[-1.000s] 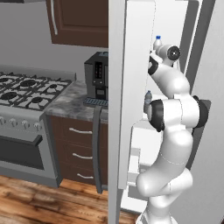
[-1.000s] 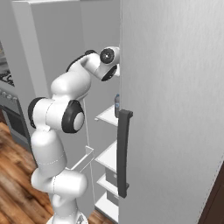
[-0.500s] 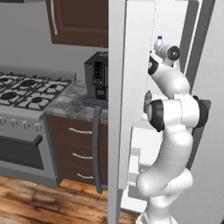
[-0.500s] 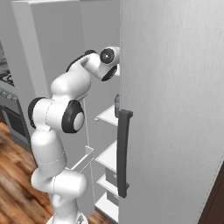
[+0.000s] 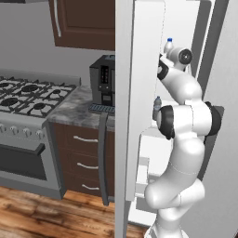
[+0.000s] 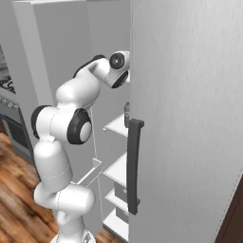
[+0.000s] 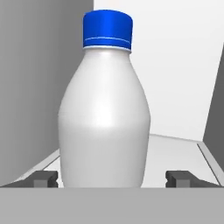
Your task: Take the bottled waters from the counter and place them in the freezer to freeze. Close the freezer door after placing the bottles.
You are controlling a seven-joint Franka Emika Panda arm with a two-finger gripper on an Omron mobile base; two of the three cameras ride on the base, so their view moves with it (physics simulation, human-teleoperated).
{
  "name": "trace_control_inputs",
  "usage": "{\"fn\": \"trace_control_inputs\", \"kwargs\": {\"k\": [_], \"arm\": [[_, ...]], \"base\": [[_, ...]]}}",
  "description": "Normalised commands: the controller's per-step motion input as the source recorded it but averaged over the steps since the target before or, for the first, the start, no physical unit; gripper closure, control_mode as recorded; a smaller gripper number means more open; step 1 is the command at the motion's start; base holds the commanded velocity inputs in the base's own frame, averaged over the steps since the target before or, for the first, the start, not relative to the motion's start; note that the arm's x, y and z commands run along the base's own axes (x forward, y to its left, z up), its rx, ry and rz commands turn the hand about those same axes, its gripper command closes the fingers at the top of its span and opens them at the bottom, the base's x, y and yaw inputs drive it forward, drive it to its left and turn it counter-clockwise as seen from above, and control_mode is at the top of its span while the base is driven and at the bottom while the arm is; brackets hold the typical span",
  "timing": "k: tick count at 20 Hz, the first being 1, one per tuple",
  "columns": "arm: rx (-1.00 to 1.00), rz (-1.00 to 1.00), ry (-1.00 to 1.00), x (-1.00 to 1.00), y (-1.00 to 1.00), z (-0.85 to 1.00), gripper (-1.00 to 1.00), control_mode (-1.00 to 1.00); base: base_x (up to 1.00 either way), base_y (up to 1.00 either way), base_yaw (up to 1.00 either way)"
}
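Now the gripper (image 7: pixel 112 178) stands wide, fingertips (image 7: pixel 43 178) clear of the milky white bottle (image 7: pixel 105 109) upright on the freezer shelf (image 7: pixel 175 151). Probably rigid, smooth, slippery plastic; grip mid-body, not the blue cap (image 7: pixel 108 29).

Milky white bottle (image 7: pixel 104 105) w/ blue cap: upright on a white shelf inside the freezer (image 5: pixel 207 56), upper level; cap + neck also show in left base view. It stands between the spread fingertips, gaps both sides, not gripped. Clear greyish bottle (image 5: pixel 157 107) w/ blue cap: upright on a lower freezer shelf, partly hidden by the arm in left base view; in right base view it shows just behind the door edge. Freezer: white interior, shelves stacked below, drawers at bottom. Freezer door (image 5: pixel 139 111) light grey, swung open, long dark vertical handle. Counter (image 5: pixel 76 111): speckled grey-white stone over dark brown drawers, left of freezer.
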Motion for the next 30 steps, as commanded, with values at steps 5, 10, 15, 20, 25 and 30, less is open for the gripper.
{"fn": "trace_control_inputs", "kwargs": {"k": [5, 10, 15, 20, 25, 30], "arm": [[0.13, -0.08, 0.0, 0.0, 0.05, 0.36, -1.0, -1.0], [0.13, -0.06, 0.0, 0.0, 0.09, 0.24, -1.0, -1.0], [0.02, -0.03, 0.0, 0.0, 0.21, 0.04, -1.0, -1.0], [0.05, -0.07, 0.0, 0.0, 0.09, 0.0, -1.0, -1.0], [0.27, -0.05, 0.0, -0.06, 0.04, 0.09, -1.0, -1.0], [0.3, -0.06, -0.01, -0.12, 0.08, 0.3, -1.0, -1.0]], "base": [[0.0, 0.0, 0.0], [0.0, 0.0, 0.0], [0.0, 0.0, 0.0], [0.0, 0.0, 0.0], [0.0, 0.0, 0.0], [0.0, 0.0, 0.0]]}}
